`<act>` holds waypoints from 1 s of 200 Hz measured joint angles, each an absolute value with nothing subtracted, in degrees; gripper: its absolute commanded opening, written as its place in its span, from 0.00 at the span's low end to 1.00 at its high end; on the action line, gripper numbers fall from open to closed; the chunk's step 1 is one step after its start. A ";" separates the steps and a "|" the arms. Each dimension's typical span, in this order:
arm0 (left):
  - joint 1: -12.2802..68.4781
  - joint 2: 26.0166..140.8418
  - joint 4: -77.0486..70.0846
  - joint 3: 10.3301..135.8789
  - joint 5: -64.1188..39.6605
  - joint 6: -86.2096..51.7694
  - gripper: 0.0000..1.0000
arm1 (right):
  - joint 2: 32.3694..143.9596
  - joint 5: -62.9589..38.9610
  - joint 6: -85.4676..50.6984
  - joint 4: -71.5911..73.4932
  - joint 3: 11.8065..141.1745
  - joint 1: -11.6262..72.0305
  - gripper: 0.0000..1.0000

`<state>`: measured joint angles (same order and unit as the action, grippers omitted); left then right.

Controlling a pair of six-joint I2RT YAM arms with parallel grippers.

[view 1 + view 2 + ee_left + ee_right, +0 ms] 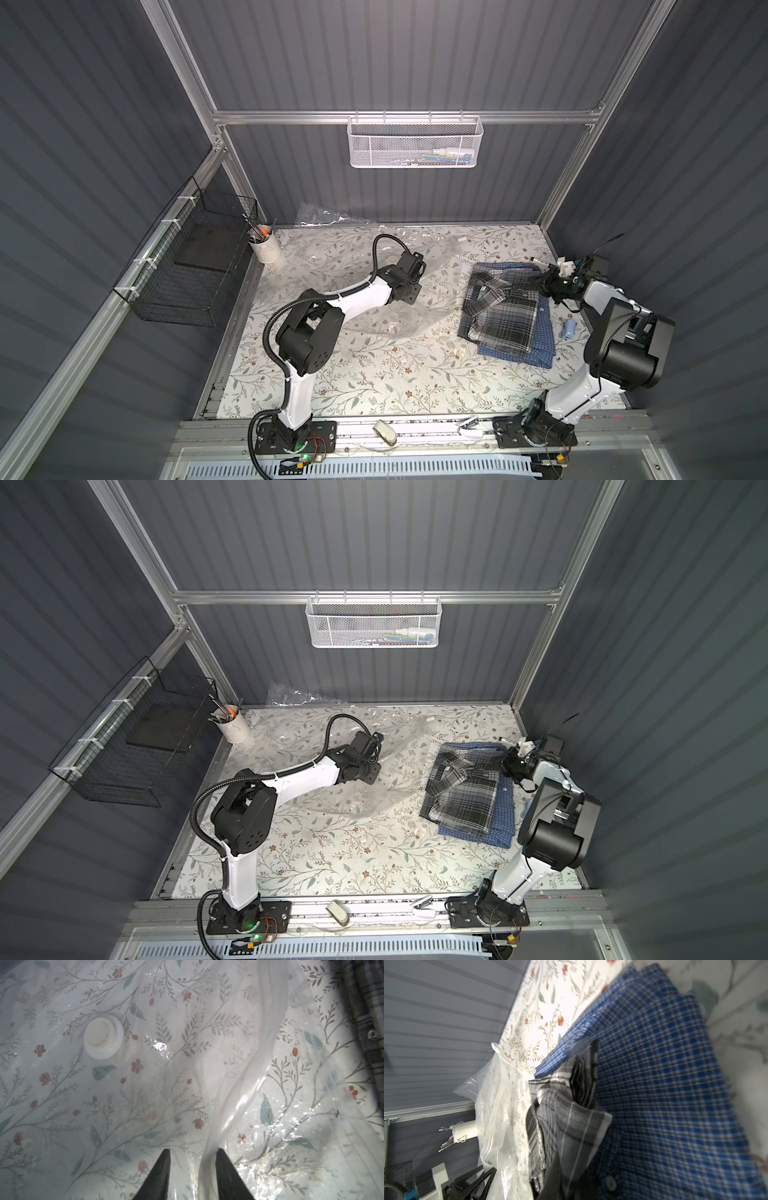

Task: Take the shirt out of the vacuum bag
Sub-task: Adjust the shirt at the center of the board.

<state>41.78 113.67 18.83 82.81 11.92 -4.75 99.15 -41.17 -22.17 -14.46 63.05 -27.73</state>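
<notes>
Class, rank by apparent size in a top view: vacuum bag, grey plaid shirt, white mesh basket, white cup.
1. vacuum bag
2. grey plaid shirt and white mesh basket: look alike, and the basket hangs nearer the camera, so unranked
3. white cup

both top views overlook the table (374,374); wrists close-up.

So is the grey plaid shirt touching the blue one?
Touching. In both top views the grey plaid shirt lies right on top of the blue shirt.
</notes>
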 measured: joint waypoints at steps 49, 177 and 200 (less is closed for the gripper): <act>41.41 113.47 19.29 82.74 11.92 -4.75 0.40 | 104.57 -42.09 -20.08 -18.15 71.07 -27.73 0.29; 40.77 113.47 19.66 82.74 11.27 -4.73 0.42 | 92.09 -33.04 -21.06 -19.27 51.13 -26.87 0.72; 40.56 113.47 19.64 82.74 10.83 -4.71 0.42 | 91.66 -33.01 -21.41 -18.35 49.19 -25.65 0.61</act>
